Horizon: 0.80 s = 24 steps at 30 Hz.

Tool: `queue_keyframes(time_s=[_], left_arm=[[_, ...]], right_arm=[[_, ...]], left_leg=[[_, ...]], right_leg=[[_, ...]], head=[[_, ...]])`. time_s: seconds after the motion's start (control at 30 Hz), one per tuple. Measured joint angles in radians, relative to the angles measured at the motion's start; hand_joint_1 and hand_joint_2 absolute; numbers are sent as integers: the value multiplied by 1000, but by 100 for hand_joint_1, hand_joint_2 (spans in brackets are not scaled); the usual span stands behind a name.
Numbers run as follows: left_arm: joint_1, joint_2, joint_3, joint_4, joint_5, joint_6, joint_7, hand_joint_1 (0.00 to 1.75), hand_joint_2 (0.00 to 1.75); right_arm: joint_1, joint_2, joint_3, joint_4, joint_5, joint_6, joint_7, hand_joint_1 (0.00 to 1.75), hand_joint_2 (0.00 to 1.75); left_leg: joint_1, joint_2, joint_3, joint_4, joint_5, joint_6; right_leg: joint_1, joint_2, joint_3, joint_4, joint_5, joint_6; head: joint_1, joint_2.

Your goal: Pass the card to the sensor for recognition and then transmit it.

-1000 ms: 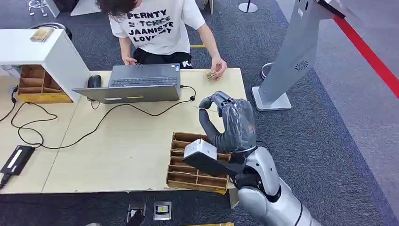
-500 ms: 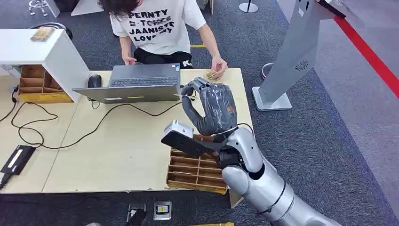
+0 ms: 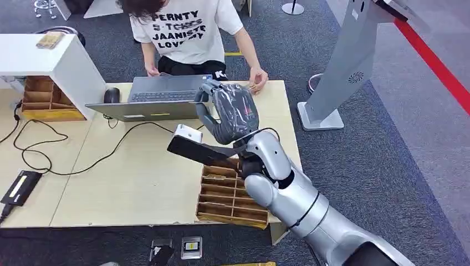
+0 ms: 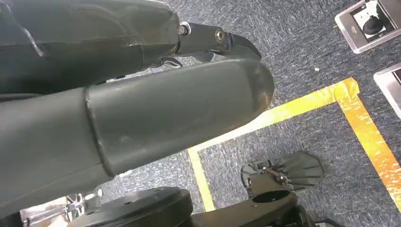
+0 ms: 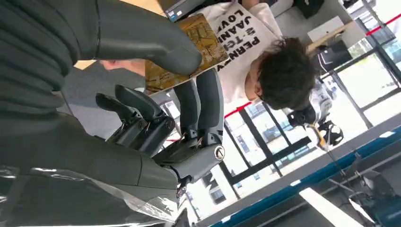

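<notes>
Aloft — card [image 5: 187,54] pinched in right hand [image 3: 230,111]

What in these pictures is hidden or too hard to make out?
- Card: the right wrist view shows it pinched in the right hand, but its print is too fine to read; in the head view the hand covers it.
- Small thing under the person's hand: hidden by the robot's hand, head view.
- Left hand: too close in the left wrist view; holding anything or not is unclear.
</notes>
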Motion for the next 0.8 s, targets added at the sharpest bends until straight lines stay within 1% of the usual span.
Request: queue_keyframes(time_s=[0.2, 0.57, 0.8], left_arm=[[0, 0, 0, 0, 0, 1, 0, 0, 0], [-1, -1, -1, 0, -2, -9, 3, 0, 0], [-2, -1, -4, 0, -1, -13, 3, 0, 0]], right_arm=[[-31, 25, 0, 80, -10, -11, -7, 175, 175], [-71, 49, 0, 176, -15, -13, -8, 175, 175], [-106, 77, 0, 256, -44, -32, -42, 175, 175]], left_leg=[[0, 0, 0, 0, 0, 0], [0, 0, 0, 0, 0, 0], [0, 0, 0, 0, 0, 0]], right_leg=[[0, 0, 0, 0, 0, 0], [0, 0, 0, 0, 0, 0], [0, 0, 0, 0, 0, 0]], head=[[0, 0], [0, 0], [0, 0]])
